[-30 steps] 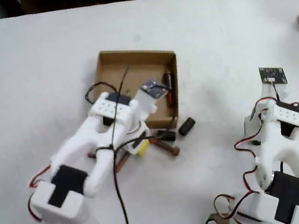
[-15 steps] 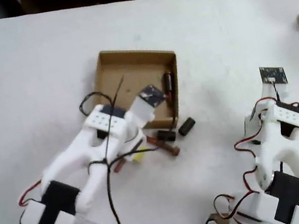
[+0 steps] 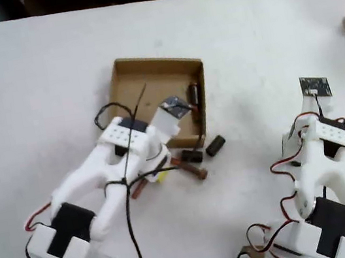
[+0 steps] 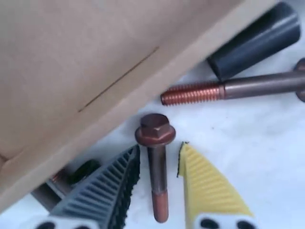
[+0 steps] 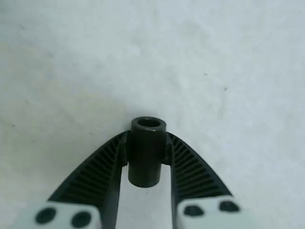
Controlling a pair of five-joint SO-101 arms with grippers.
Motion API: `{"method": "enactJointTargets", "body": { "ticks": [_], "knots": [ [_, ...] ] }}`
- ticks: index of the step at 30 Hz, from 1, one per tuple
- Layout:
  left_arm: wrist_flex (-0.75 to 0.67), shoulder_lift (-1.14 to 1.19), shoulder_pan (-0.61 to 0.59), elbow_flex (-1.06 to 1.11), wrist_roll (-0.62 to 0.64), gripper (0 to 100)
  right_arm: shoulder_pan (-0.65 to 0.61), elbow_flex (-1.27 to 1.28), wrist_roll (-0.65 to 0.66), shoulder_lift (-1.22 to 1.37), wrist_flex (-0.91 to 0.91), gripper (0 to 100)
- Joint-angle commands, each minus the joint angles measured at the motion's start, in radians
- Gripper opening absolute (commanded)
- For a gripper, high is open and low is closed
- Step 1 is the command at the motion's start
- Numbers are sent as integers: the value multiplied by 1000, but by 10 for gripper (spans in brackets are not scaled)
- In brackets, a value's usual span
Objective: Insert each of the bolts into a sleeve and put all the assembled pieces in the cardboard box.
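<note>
The brown metal bolt [image 4: 157,174] lies right between the spread jaws of the left claw [image 4: 159,149], pointing along them. The right claw [image 5: 147,137] squeezes a short black round sleeve [image 5: 146,155].

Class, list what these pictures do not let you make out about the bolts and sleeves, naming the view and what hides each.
- Left wrist view: sleeve partly hidden by the box's wall, and long bolt's head cut off by the picture's edge.
- Left wrist view: dark piece half hidden behind the grey finger of the left claw.
- High view: piece in the cardboard box too small to tell whether assembled.
</note>
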Motion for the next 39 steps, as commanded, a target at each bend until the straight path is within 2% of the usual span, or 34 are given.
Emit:
{"method": "enactJointTargets", "body": {
  "ticks": [1,6,19,21,24,39],
  "knots": [
    [-29,-5,7,-40,14,154,-15,-6,15,-35,-10,17],
    [-92,-13,15,-2,61,126,-15,-6,15,-35,-10,17],
    [-94,-13,15,-5,77,149,-13,-6,15,-35,-10,17],
    [-95,-13,15,-5,75,116,-13,-6,15,-35,-10,17],
    [-117,-13,22,2,75,15,-13,-6,15,-35,-10,17],
    [-123,-45,25,37,74,20,-15,-6,9,-33,-10,17]
  ]
}}
